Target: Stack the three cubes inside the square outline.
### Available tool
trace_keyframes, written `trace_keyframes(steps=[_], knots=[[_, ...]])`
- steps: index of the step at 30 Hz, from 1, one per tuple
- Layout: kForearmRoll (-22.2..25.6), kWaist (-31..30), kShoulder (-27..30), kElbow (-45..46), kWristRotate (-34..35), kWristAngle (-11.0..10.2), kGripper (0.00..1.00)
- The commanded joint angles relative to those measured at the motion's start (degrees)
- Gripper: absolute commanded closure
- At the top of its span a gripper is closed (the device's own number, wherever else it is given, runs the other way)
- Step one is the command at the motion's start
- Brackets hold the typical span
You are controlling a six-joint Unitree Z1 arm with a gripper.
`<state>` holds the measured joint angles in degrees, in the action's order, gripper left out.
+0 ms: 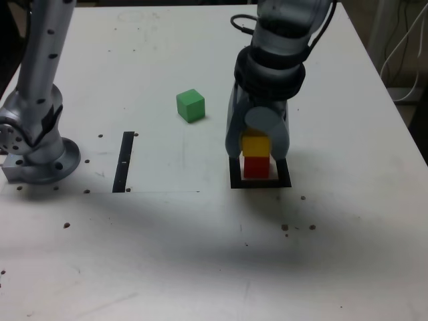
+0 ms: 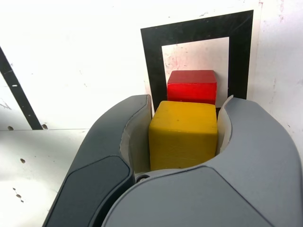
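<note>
While small dark specks dot the near part of the white table (image 1: 200, 267), a narrow black strip (image 1: 124, 162) lies further back beside the arm's round base (image 1: 47, 160). One gripper (image 1: 257, 146), jaws closed on one yellow cube (image 1: 255, 145), holds it above one red cube (image 1: 255, 167) inside the black square outline (image 1: 261, 183). Beyond them, one plain green cube (image 1: 190, 105) sits alone, well apart. Three cubes in all.

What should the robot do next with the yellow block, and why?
Probably lower it onto the red cube and let go. The yellow cube is still held above the red cube inside the square outline, and the green cube still waits on the table.
</note>
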<state>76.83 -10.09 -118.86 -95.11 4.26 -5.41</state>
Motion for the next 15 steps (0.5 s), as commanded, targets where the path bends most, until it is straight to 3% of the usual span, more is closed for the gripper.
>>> trace_keyframes(steps=[1,15], knots=[[-0.6,0.3,-0.3,0.3,-0.4,-0.1,0.77],[-3.5,0.4,-1.0,1.9,-1.1,-0.1,0.69]])
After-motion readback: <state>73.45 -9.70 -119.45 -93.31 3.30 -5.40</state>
